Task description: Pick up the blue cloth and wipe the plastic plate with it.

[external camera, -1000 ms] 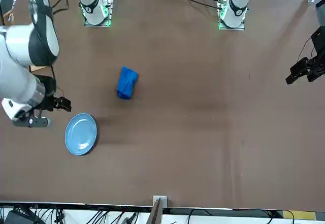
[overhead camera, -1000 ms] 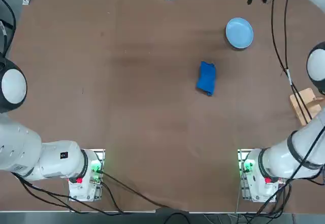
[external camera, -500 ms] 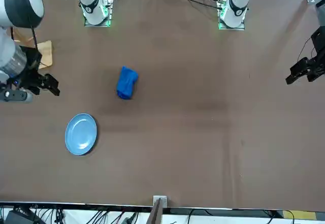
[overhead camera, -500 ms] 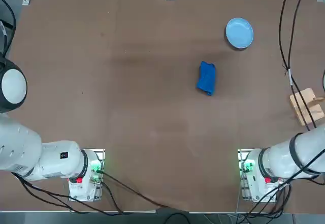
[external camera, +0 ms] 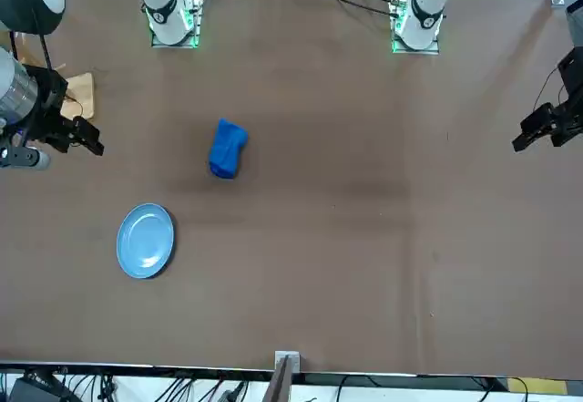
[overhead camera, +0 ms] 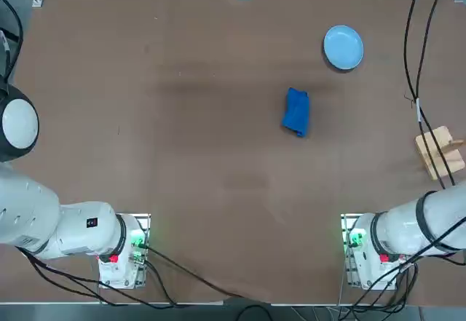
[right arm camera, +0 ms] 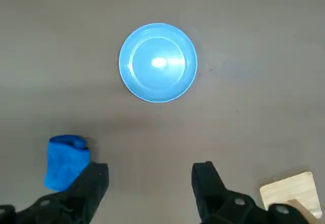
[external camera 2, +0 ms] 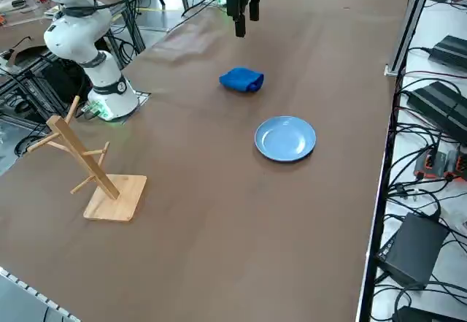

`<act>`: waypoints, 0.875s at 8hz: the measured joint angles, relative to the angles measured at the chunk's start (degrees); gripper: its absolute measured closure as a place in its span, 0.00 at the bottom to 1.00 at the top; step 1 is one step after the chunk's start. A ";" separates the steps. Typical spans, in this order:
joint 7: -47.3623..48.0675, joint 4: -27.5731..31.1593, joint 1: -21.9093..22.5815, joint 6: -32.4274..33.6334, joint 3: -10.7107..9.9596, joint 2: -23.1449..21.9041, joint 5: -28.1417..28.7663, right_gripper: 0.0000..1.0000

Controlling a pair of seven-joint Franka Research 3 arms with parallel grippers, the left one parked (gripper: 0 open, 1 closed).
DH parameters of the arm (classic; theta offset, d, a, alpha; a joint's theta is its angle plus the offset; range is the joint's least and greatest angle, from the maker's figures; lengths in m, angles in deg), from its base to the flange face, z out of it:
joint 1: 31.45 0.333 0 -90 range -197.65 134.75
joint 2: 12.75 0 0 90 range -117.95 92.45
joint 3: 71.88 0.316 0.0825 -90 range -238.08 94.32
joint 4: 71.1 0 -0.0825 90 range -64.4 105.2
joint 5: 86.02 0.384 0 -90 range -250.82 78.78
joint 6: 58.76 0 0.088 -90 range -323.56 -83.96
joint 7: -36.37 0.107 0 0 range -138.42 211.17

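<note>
Tool [right arm camera: 150, 181] of the right arm hangs high above the tabletop [overhead camera: 182, 153], pointing straight down, fingers [right arm camera: 91, 183] spread wide and empty. Below it, toward the right part of the far edge, lies the plate [overhead camera: 343, 47], bare. The cloth [overhead camera: 296, 111] sits bunched near the tabletop's middle, well apart from the plate. A wooden rack [external camera 2: 87, 163] stands by the right edge.

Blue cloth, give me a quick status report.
Right gripper high over the table, jaws open, empty. Blue cloth crumpled on the table, untouched, apart from the plastic plate. Nothing between them; wooden rack off to the side.
</note>
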 joint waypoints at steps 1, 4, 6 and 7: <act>1.25 -0.08 -0.07 0.86 1.00 -0.44 0.10 0.00; 3.15 -0.26 -0.36 3.11 2.29 -3.39 0.17 0.00; 3.67 -0.26 -0.88 4.11 2.32 -5.11 0.49 0.00; 3.74 -0.26 -0.96 4.36 2.32 -5.48 0.54 0.00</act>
